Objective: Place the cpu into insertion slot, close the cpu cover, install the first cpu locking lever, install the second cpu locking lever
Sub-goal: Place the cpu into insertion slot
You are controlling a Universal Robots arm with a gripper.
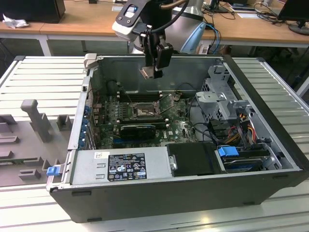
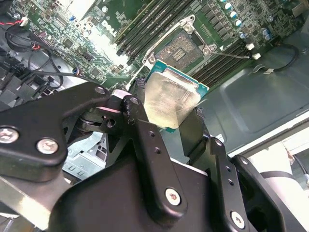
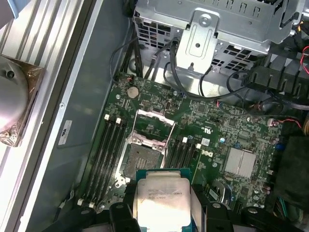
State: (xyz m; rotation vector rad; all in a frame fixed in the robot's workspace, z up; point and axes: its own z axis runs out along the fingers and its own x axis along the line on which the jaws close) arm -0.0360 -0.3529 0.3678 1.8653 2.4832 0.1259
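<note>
Clamped between the two black fingers of the end effector (image 2: 166, 113), the single cpu (image 2: 171, 99) hangs with its pale silver lid in plain sight in both wrist views and its teal-green edge showing along the sides. The fingers press on two opposite edges of the chip, so the end effector is narrowed to the chip's width. In the exterior view the cpu (image 1: 147, 72) is held in the air, well above the insertion slot (image 1: 143, 111) and not touching it.

The insertion slot (image 3: 142, 159) is one small dark square with a silver rim, bare and uncovered. The one cpu cover (image 3: 154, 126), a silver frame with a cut-out centre, stands swung up from the slot on the side facing the drive cage (image 3: 212, 29). Two banks of long black memory slots (image 3: 108, 159) flank the insertion slot, one bank on each side. A round coin battery (image 3: 132, 90) lies beyond the cover from the slot, and one square silver heat sink (image 3: 240, 162) sits past the near memory bank.

Around the slot spreads the green motherboard (image 1: 178, 128), lying inside one open dark computer case (image 1: 260, 183). On the near side of the slot from the exterior camera sits a labelled power supply (image 1: 120, 166), and two blue tabs (image 1: 54, 169) mark the case's near edge. The case rests on a slatted metal worktop (image 1: 43, 72).
</note>
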